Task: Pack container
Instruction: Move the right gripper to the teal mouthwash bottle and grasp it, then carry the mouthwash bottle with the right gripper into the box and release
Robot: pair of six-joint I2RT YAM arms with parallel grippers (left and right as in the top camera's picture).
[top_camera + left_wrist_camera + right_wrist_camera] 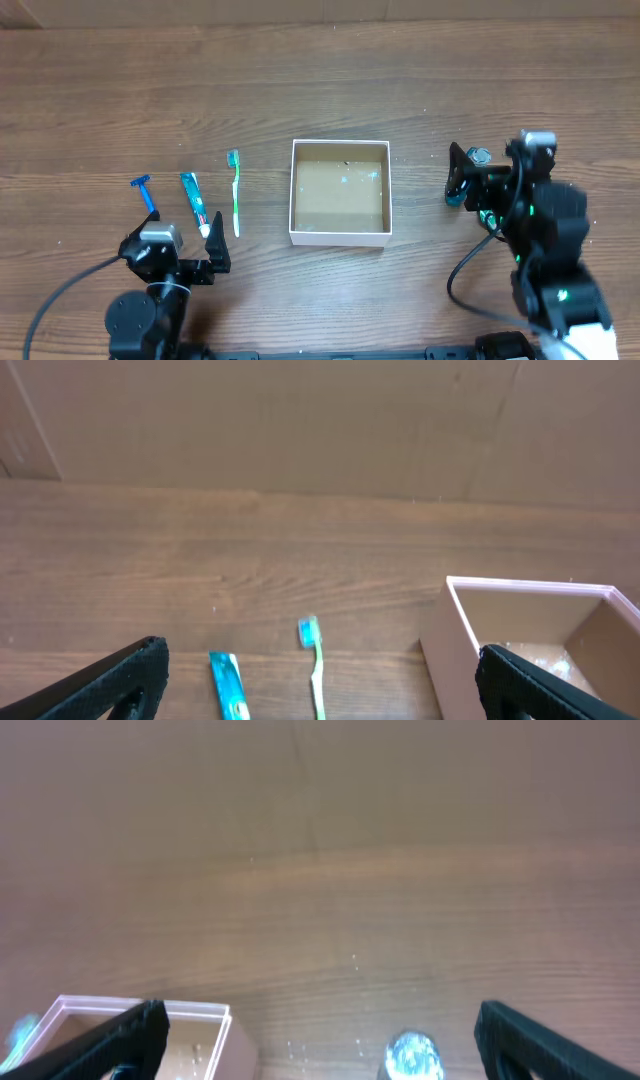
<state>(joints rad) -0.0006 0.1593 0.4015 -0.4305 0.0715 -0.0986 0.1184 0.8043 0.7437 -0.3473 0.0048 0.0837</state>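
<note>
Container (340,237) sitting empty mid table (100,100); packing not begun. Left end effector (320,660) gaping, holding nothing, near toothbrush (235,190). Right end effector (318,1025) gaping likewise, beside small blue item (414,1056). Next, likely: lowering, closing on one.

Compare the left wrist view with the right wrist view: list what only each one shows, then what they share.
Only the left wrist view: the toothpaste tube, lying to the left of the box. Only the right wrist view: a small shiny blue object at the bottom edge, too cropped to identify. Both: the container, the green toothbrush's head and the wooden table.
</note>
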